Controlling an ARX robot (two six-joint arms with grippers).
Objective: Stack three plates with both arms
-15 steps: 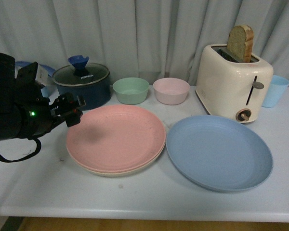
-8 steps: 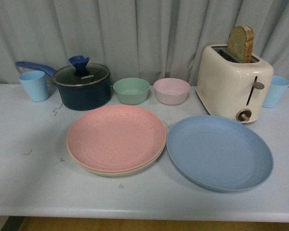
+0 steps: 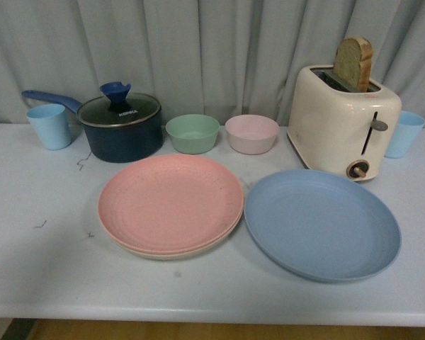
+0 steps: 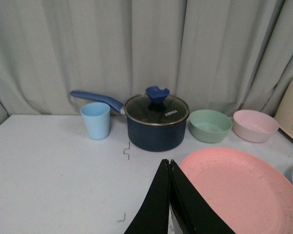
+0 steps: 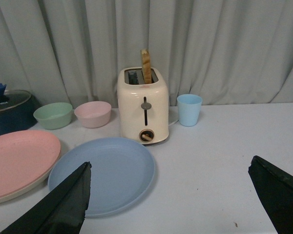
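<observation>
The pink plate (image 3: 170,202) lies on top of the beige plate (image 3: 166,253), whose rim shows under its front edge, left of the table's middle. The blue plate (image 3: 321,223) lies alone to their right, almost touching them. Neither arm shows in the front view. In the left wrist view my left gripper (image 4: 168,162) is shut and empty, above bare table just left of the pink plate (image 4: 239,187). In the right wrist view my right gripper (image 5: 169,167) is wide open and empty, with the blue plate (image 5: 105,173) beside its left finger (image 5: 68,204).
Along the back stand a light blue cup (image 3: 49,126), a dark blue pot with glass lid (image 3: 122,126), a green bowl (image 3: 192,133), a pink bowl (image 3: 251,133), a cream toaster (image 3: 343,120) holding bread, and another blue cup (image 3: 405,133). The table's front edge (image 3: 212,306) is close.
My left arm, which a second ago stood at the left edge of the front view by the pink plate, has pulled out of that view. The plates have not moved.
</observation>
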